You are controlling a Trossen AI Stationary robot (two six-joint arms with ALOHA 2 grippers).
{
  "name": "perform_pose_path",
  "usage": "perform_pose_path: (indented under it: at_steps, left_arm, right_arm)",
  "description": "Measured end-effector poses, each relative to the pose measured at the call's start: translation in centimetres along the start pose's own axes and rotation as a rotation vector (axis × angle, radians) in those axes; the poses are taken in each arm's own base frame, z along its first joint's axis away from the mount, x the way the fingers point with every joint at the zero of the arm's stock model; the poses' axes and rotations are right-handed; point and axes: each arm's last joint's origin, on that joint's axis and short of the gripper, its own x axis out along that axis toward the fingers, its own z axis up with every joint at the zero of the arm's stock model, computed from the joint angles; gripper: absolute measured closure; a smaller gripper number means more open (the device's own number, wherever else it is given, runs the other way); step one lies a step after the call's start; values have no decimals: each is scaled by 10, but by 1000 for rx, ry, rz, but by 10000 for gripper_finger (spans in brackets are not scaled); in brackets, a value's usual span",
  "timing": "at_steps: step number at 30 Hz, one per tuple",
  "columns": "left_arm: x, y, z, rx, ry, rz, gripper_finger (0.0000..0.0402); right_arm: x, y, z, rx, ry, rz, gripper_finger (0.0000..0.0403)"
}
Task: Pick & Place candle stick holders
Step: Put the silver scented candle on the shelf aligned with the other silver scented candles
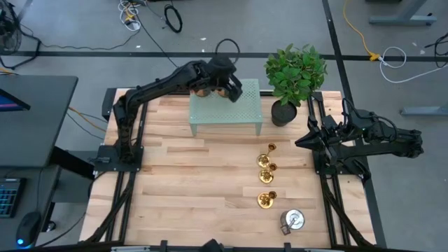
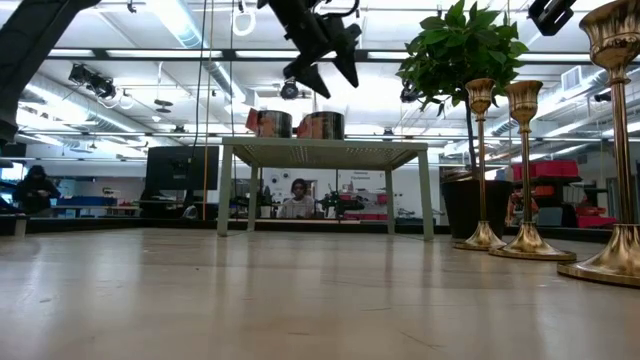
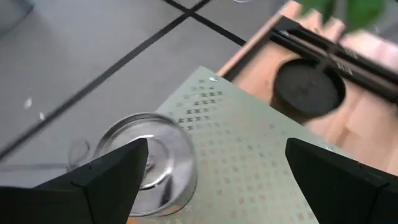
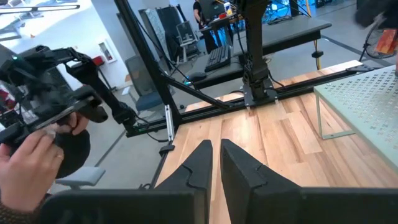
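Three gold candle stick holders stand upright on their round bases in a row at the table's right: (image 1: 267,155), (image 1: 267,173), (image 1: 267,200). They also show in the low view (image 2: 482,165), (image 2: 524,170), (image 2: 620,150). My left gripper (image 1: 227,87) is open above the green perforated stand (image 1: 225,112) at the far middle. It hovers over two silver cans (image 2: 270,123), (image 2: 322,124) without touching them; one can (image 3: 149,162) shows between its fingers. My right gripper (image 1: 299,142) is shut and empty at the table's right edge, right of the candle stick holders.
A potted plant (image 1: 294,73) stands at the far right beside the stand. A silver can (image 1: 292,221) stands upright near the right front corner. A person's hand (image 4: 37,143) with a controller shows beyond the table in the right wrist view.
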Motion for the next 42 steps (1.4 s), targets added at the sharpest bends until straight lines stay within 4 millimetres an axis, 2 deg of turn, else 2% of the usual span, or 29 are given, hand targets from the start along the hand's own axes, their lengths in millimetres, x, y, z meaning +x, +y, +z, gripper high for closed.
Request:
perform_pose_path:
  at_steps: [9, 12, 18, 31, 37, 42]
  left_arm:
    - [-9, -35, -11, 293, 41, -150, 12]
    - [-14, -49, -23, 437, 119, -247, 12]
    - [-31, -86, -43, 524, 203, -394, 12]
    - [-77, -146, -78, 617, 281, -456, 12]
    - [-94, -162, -95, 615, 342, -385, 12]
    - [-110, -179, -108, 638, 300, -269, 12]
  right_arm:
    - [0, 0, 0, 0, 0, 0, 366]
    - [0, 0, 0, 0, 0, 0, 366]
    - [0, 0, 0, 0, 0, 0, 366]
    - [0, 0, 0, -27, 0, 0, 366]
    - [0, 1, 2, -89, -16, 5, 366]
    - [0, 2, 5, -98, -49, 14, 366]
